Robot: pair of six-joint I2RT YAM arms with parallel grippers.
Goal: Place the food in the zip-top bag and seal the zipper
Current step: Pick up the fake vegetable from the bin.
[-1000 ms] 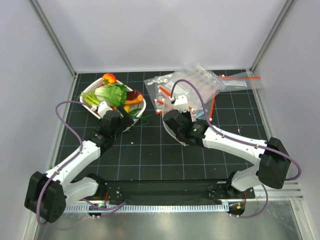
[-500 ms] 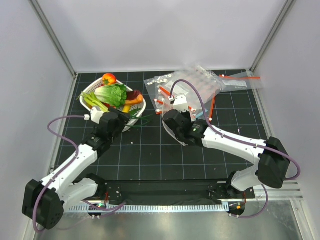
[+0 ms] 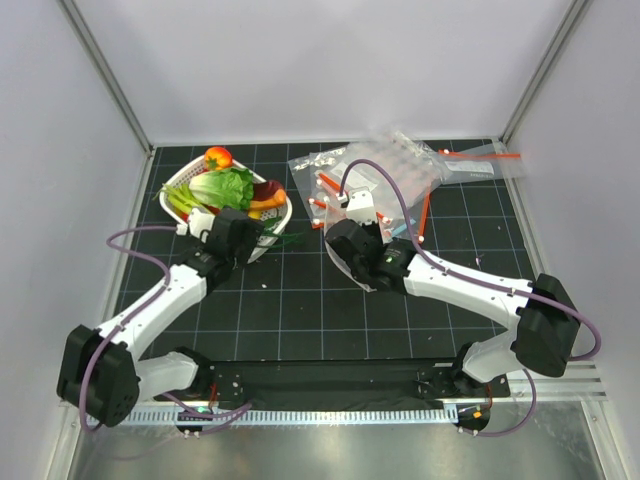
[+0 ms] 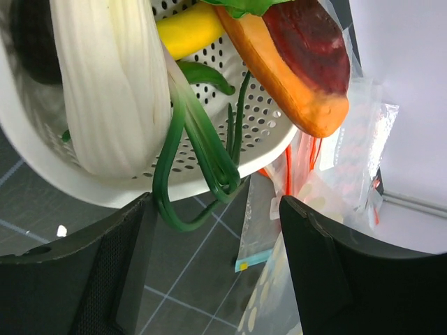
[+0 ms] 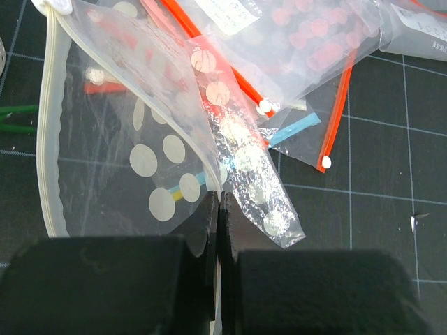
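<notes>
The leafy green lettuce (image 3: 226, 186) lies in a white basket (image 3: 283, 213) at the back left, and another vegetable's ribbed white stalk (image 4: 112, 91) fills the top left of the left wrist view. A small orange-red piece (image 3: 218, 157) sits at the basket's far rim. My left gripper (image 3: 250, 228) (image 4: 216, 202) is open at the basket's near right rim, with nothing between its fingers. My right gripper (image 3: 338, 228) (image 5: 218, 209) is shut on the edge of the polka-dot zip-top bag (image 5: 140, 153), whose mouth gapes. The pale zipper (image 5: 49, 139) curves along that mouth edge.
Long green onions (image 4: 202, 146) droop over the basket's rim just above my left fingers (image 4: 112, 265). An orange and dark red toy (image 4: 300, 63) and a yellow piece (image 4: 192, 31) also lie in the basket. Plain clear bags with red-orange strips (image 3: 420, 170) are piled at the back right.
My left gripper has swung right along the basket's near rim and its jaws have narrowed a little. The right arm and the bag have not moved.
</notes>
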